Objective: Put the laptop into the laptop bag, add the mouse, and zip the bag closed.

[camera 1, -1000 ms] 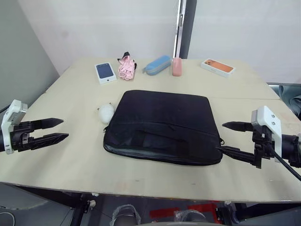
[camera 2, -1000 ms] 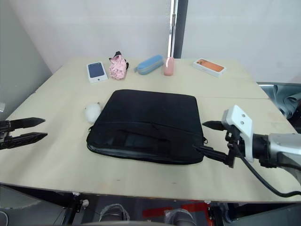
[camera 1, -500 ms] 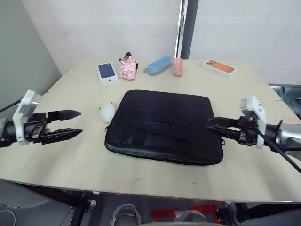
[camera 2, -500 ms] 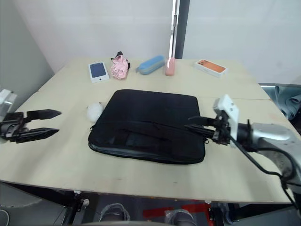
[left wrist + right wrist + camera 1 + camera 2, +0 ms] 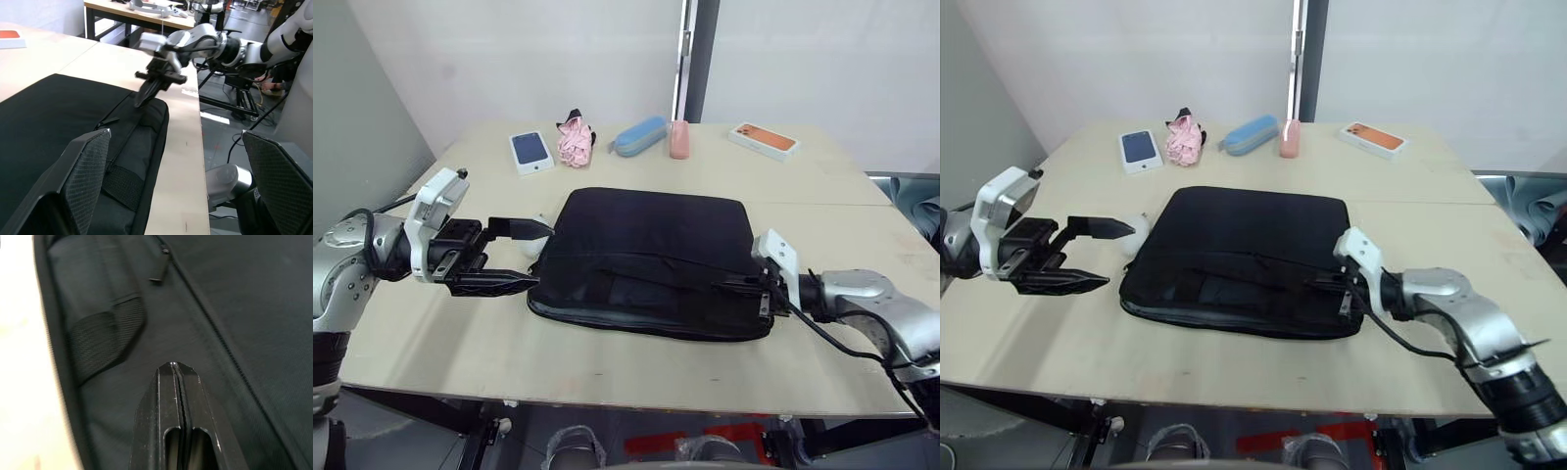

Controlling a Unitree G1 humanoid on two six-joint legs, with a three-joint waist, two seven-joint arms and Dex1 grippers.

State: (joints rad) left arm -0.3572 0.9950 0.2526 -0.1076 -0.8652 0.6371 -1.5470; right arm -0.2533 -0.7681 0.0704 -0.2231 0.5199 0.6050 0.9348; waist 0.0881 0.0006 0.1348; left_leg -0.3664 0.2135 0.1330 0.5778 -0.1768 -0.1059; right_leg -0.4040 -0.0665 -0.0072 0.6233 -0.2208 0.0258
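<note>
laptop bag (image 5: pixel 651 262) lies flat mid-worktop (image 5: pixel 607 362), black, front pocket and short handles toward the near edge, a zip line running across its top face with a small pull (image 5: pixel 157 275) lying on the fabric. mouse (image 5: pixel 530 243) is small and white, sits on the worktop just beside the bag's left edge, partly hidden by the left hand's upper finger.

right hand (image 5: pixel 177 377) is over the bag's right near corner, fingers pressed together with no gap, tips on or just above the black fabric below the zip line; nothing seen between them. in the left wrist view the same hand (image 5: pixel 146 93) points down onto the bag's corner.

left hand (image 5: pixel 514 257) sits at the bag's left side, fingers (image 5: pixel 80 171) spread wide apart, holding nothing; upper finger reaches over by the mouse, lower one is near the bag's left near corner.

far edge of the worktop: blue phone box (image 5: pixel 531 151), pink crumpled thing (image 5: pixel 576 139), blue case (image 5: pixel 640 135), pink case (image 5: pixel 680 139), orange phone box (image 5: pixel 765 140), all well apart from the bag.
</note>
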